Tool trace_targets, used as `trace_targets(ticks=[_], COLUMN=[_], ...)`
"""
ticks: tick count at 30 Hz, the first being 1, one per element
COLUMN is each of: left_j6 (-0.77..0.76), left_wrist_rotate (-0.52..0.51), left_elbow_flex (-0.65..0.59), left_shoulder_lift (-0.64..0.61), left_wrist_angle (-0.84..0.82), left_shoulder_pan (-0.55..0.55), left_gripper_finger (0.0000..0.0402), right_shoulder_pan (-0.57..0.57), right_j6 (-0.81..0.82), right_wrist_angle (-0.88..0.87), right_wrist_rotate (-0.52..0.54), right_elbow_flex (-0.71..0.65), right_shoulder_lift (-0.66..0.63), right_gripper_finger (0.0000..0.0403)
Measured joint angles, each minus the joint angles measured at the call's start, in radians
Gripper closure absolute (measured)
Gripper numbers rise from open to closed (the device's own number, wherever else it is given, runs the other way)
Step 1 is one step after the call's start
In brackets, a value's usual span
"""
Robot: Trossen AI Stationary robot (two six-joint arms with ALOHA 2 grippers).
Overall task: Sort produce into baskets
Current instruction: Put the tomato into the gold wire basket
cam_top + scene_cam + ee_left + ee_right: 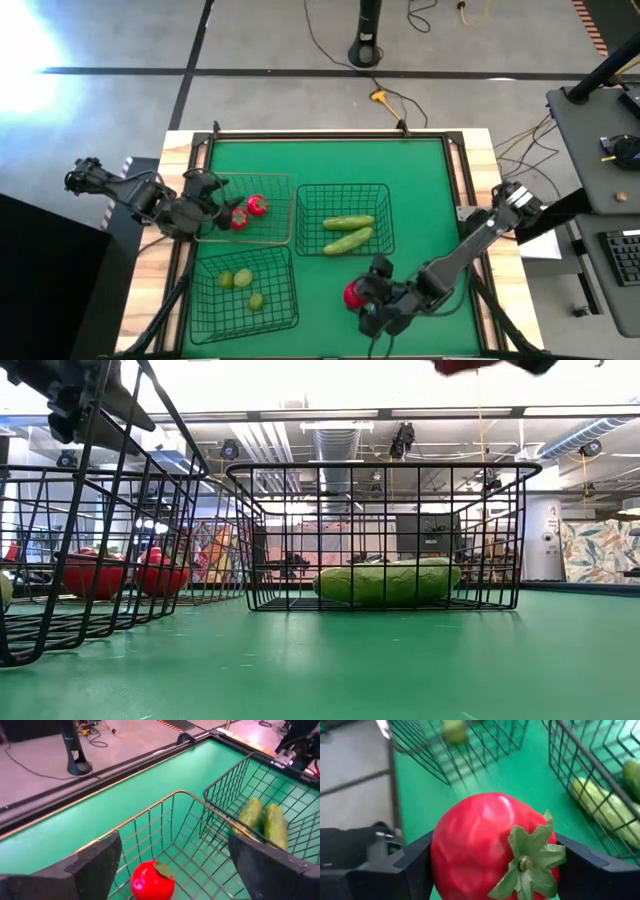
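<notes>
Filling our right wrist view is a red tomato (492, 847), clamped between the right gripper (492, 857) fingers with its green leafy stem facing the camera. From above we place that gripper (372, 298) over the mat (420, 190) at the near edge, right of the near-left basket (243, 288) and just nearer than the middle basket (344, 219).

Two cucumbers (349, 231) lie in the middle basket side by side, long axes running left to right, the nearer one tilted slightly. At table height we see only one green mass (388, 581) lying flat on that basket's floor, long axis across the picture.

Our left gripper (212, 203) hangs at the left edge of the far-left basket (262, 208), the one with paler wire. Its fingers (95, 865) stand wide apart and hold nothing. Between them, lower down in that basket, a red tomato (151, 880) lies with its leaf up. From above we count two tomatoes (248, 211) there, close together; the low view also shows two red shapes (125, 573) through the mesh.

Three yellow-green fruits (241, 283) sit in the near-left basket, seen clearly only from above; the right wrist view catches one (454, 731), blurred
</notes>
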Motion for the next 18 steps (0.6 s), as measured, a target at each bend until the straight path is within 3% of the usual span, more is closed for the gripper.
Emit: trace_targets(ticks=[9,18], left_j6=[-0.026,-0.030], left_wrist_rotate=[0.002,0.101], left_elbow_flex=[-0.001,-0.002], left_shoulder_lift=[0.037,0.075], left_wrist_angle=[0.026,0.089], left_shoulder_pan=[0.000,-0.001], left_gripper_finger=[0.0054,0.0054], right_shoulder_pan=[0.030,0.024], right_j6=[0.067,0.075], right_wrist_angle=[-0.014,-0.037], right_wrist_rotate=[-0.031,-0.031], right_elbow_flex=[0.000,0.000], right_shoulder_lift=[0.117,0.191], right_gripper_finger=[0.0104,0.0103])
